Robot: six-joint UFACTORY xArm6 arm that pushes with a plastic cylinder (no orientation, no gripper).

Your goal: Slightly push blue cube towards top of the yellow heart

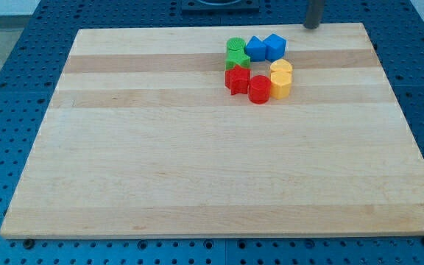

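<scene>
The blue cube (274,46) sits near the board's top edge, right of centre. A second blue block (255,49) touches its left side. Just below the cube are two yellow blocks, an upper one (280,71) and a lower one (281,87), pressed together. I cannot tell which of them is the heart. My tip (312,27) is at the board's top edge, up and to the right of the blue cube, and clear of all blocks.
A green cylinder (235,45) and a green star (237,60) sit left of the blue blocks. A red star (237,79) and a red cylinder (259,89) lie below them, left of the yellow blocks. The wooden board (197,162) rests on a blue perforated table.
</scene>
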